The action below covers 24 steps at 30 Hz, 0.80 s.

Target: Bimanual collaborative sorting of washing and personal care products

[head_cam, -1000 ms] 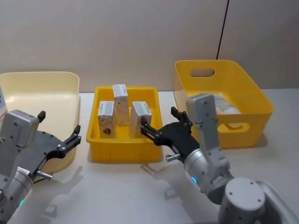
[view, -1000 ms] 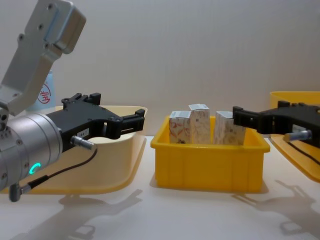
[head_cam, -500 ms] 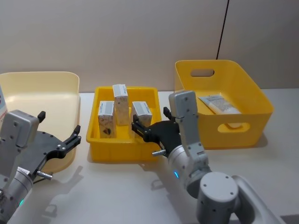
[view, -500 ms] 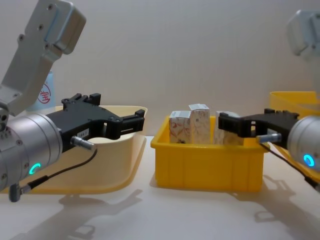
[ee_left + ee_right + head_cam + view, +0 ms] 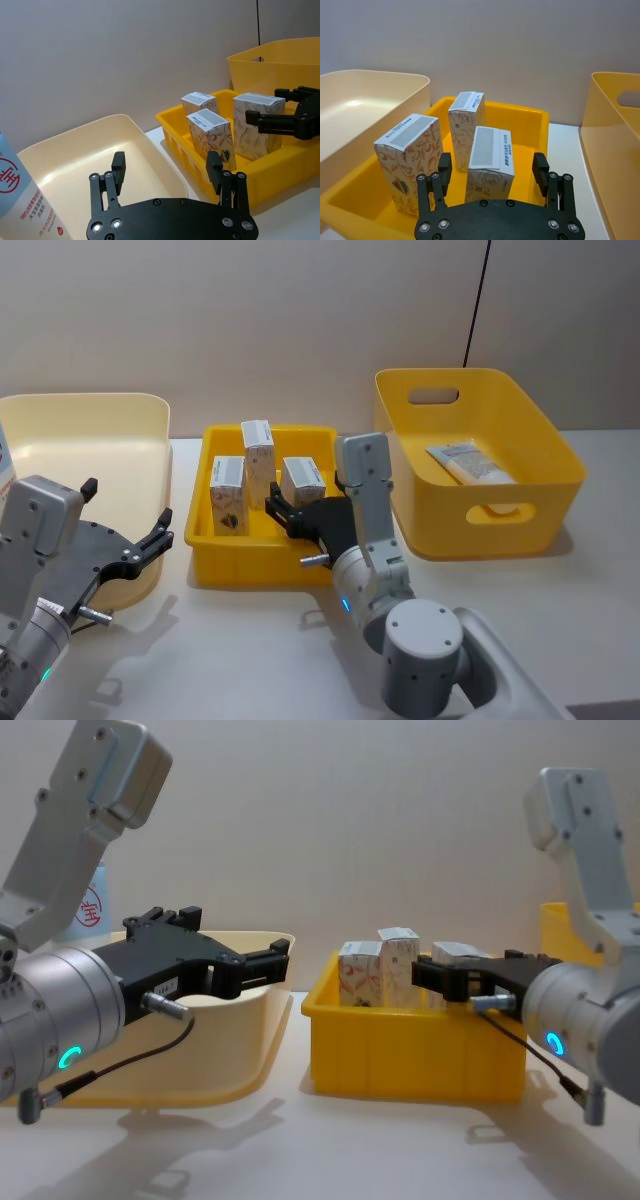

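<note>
Right hand [image 5: 492,164], fingers apart, frames the tray's [image 5: 262,570] 3 o'clock carton [image 5: 301,478], likely light and crushable, best pinched across flat sides; left hand [image 5: 166,165] hovers spread at 8 o'clock.

A plain matte beige-grey wall [image 5: 250,320] rises behind a smooth white tabletop [image 5: 250,640]. A thin black cable [image 5: 478,300] runs down the wall on the right. Soft light leaves faint shadows on the tabletop.

Our silver left arm, with its grey angular wrist housing, reaches forward low on our left. Its black two-finger left gripper [image 5: 128,508] points ahead, level, fingers spread wide. Our right arm bends inward across our front, and its black right gripper [image 5: 300,512] points leftward, fingers wide apart.
</note>
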Motion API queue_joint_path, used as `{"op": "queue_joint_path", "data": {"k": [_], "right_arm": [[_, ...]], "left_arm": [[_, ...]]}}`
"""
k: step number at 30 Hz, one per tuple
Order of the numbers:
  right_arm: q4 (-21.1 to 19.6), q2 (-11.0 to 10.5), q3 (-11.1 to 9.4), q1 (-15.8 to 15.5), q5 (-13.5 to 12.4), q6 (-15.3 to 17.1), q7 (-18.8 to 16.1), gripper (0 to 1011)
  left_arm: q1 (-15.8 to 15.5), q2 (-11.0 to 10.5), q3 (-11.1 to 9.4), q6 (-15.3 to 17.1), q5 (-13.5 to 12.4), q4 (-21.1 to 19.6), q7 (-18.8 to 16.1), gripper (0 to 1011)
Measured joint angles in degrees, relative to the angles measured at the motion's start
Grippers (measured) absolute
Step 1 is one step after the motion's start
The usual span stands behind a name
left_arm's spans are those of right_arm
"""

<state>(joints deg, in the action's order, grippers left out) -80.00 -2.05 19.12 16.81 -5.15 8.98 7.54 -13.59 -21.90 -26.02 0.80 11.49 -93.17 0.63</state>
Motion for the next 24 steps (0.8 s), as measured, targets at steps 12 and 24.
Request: {"op": "queue_joint_path", "data": {"k": [12,24], "right_arm": [[3.9,1.9,0.0,2.1,0.7,-1.2,0.8,945],[5.5,2.7,0.0,3.0,1.0,-1.6,1.0,602]], "left_arm": [[0.0,0.0,0.0,0.0,0.0,0.0,0.0,1003],[0.0,0.0,0.0,0.0,0.0,0.0,0.0,1003]]}}
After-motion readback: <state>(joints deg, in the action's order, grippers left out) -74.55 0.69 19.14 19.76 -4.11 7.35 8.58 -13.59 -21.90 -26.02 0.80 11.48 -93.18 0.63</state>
